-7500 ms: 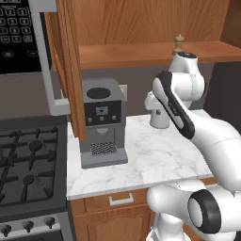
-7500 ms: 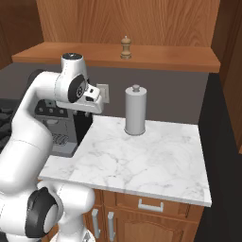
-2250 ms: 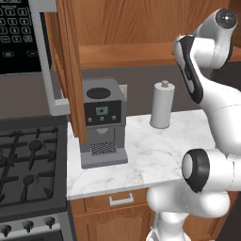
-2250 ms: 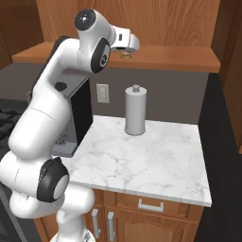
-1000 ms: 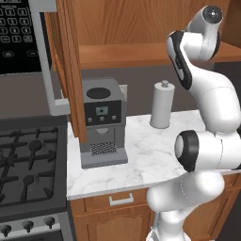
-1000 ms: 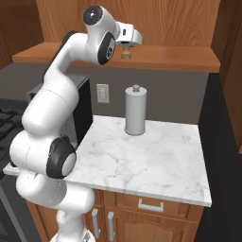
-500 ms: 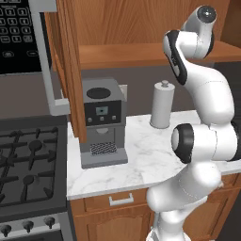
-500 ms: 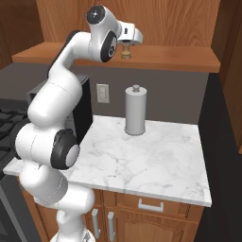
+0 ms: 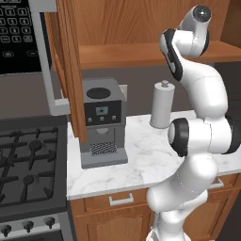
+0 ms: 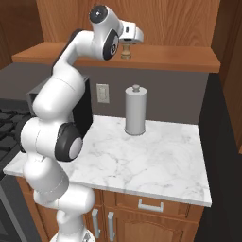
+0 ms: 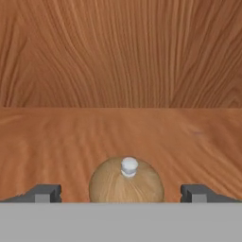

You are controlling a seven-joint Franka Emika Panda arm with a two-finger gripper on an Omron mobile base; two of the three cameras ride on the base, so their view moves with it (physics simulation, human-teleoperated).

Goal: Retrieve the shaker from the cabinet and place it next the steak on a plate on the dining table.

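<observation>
Claw [image 11: 121, 193] wide open around shaker [image 11: 126, 182] on cabinet [image 11: 118, 127] shelf.

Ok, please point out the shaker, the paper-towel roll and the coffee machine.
shaker [image 11: 126, 183]: hand view, rounded wooden top.
paper-towel roll [image 10: 135, 111]: right base view, side wall.
coffee machine [image 9: 103, 123]: left base view, front face.

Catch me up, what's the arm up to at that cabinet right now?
The arm has reached up to the open cabinet and its gripper is at the shaker on the inner shelf. The fingers stand wide open on either side of the shaker, not closed on it. The shaker is upright and not yet picked up. The paper-towel roll stands on the counter below.
</observation>
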